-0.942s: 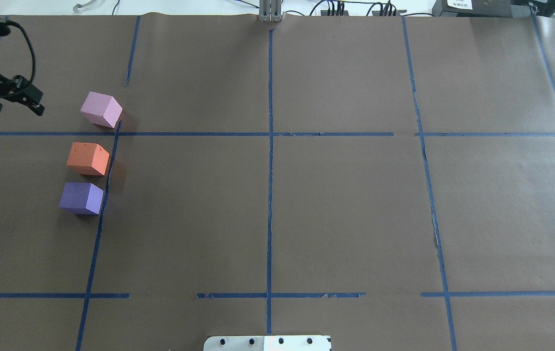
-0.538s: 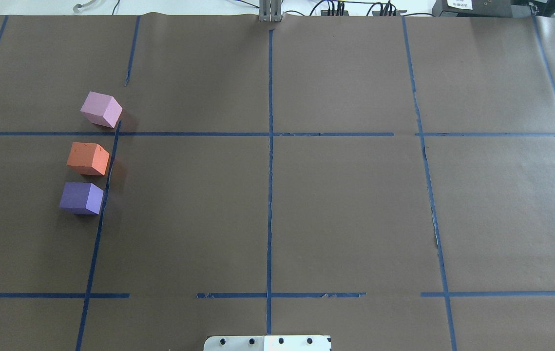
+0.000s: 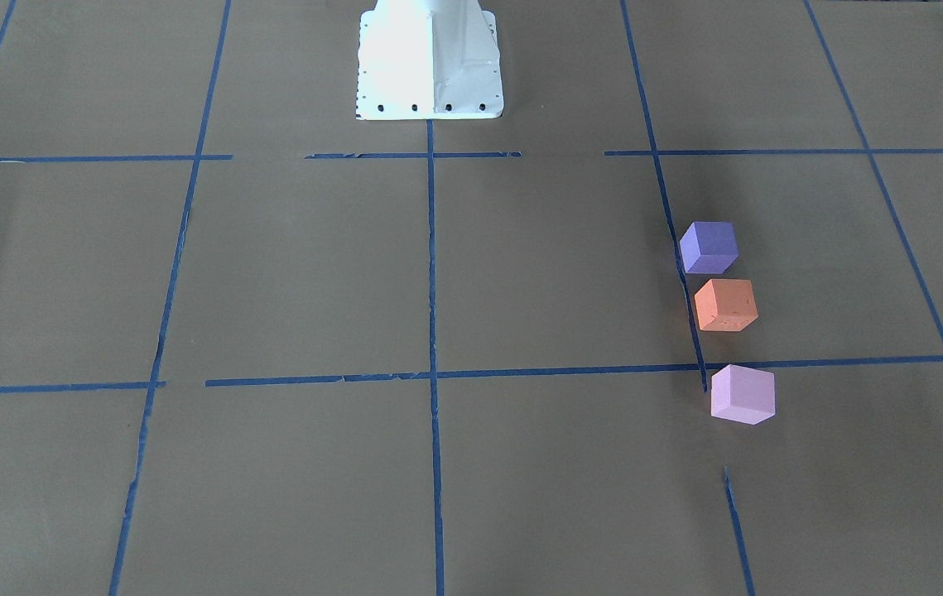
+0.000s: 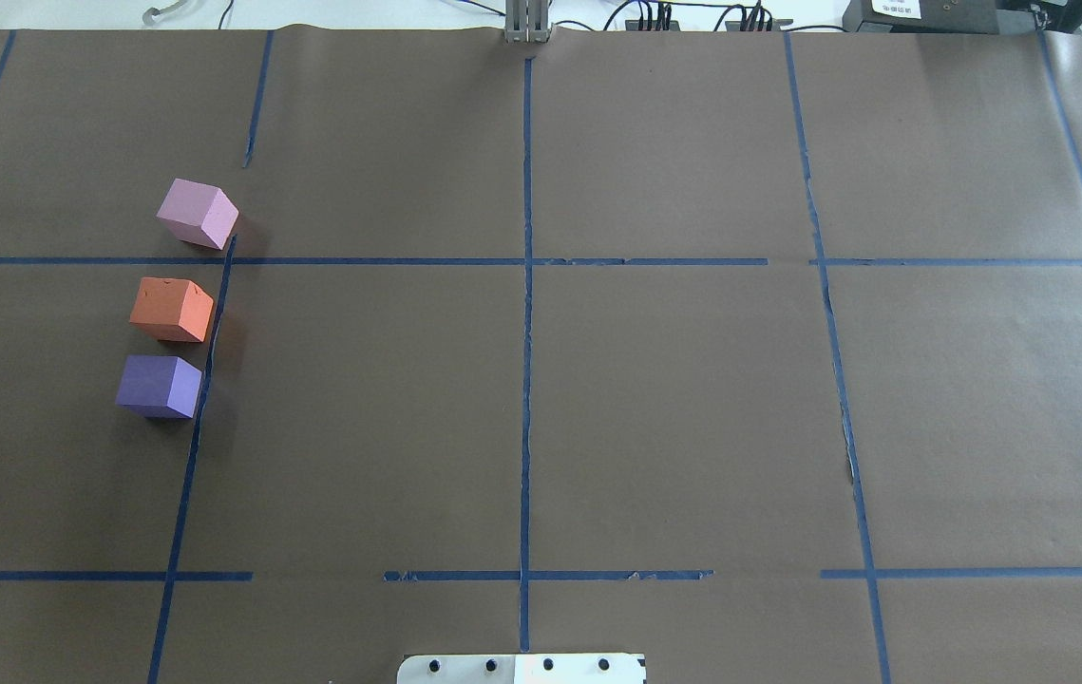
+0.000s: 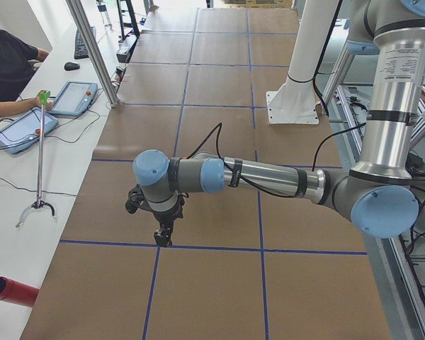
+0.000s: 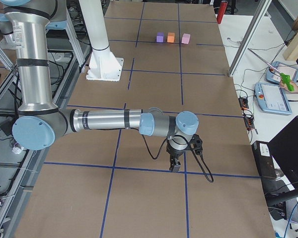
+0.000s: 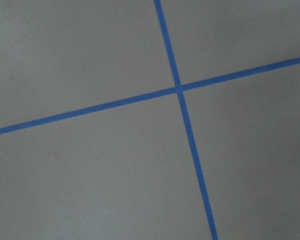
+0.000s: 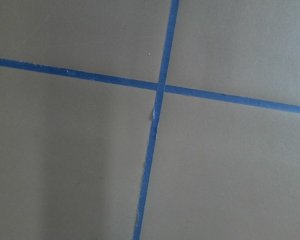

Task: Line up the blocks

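Blocks [image 4: 171, 310] form row running alongside tape strip [image 4: 181, 475].

The left arm [image 5: 262, 177] is seen only from the side, and its jaws point down at the table [image 5: 219, 283], too small to tell if they are wide or closed. It is the same for the right arm [image 6: 104, 120] and its jaws. From the right side, the blocks [image 6: 171, 36] are tiny specks at 12 o'clock; I cannot tell if they touch. From above, the robot's base [image 4: 522, 668] is cut off at 6 o'clock.
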{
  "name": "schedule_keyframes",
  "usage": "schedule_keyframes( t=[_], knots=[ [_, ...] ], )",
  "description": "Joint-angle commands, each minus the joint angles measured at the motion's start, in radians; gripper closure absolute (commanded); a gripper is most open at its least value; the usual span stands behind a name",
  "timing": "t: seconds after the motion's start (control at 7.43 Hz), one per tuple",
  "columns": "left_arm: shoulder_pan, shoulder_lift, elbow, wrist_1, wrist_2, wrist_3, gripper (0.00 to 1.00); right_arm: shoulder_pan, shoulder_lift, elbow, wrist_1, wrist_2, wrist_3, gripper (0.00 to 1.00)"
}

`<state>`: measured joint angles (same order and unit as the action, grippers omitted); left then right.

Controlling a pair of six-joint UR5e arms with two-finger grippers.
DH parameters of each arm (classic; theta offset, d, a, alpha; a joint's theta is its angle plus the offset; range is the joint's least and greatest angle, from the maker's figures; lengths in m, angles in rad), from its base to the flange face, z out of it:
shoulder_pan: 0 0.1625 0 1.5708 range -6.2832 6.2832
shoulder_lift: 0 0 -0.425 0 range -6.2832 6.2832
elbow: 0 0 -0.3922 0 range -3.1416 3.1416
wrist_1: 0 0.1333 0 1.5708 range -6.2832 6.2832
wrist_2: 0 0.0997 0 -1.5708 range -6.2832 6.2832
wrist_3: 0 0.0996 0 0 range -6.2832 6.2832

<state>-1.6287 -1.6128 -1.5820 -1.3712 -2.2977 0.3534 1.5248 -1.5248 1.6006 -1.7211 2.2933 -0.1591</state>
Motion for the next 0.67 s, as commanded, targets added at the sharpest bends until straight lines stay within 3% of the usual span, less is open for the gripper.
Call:
schedule_keyframes(
  t=[0.0,0.54],
  knots=[
    [-0.007,0.019,0.014,0.000,-0.002,0.006,0.00,0.000,0.000,-0.001,0.000,0.000,0.000,0.00],
    [-0.002,0.016,0.020,0.001,0.001,-0.036,0.00,0.000,0.000,-0.001,0.000,0.000,0.001,0.00]
  ],
)
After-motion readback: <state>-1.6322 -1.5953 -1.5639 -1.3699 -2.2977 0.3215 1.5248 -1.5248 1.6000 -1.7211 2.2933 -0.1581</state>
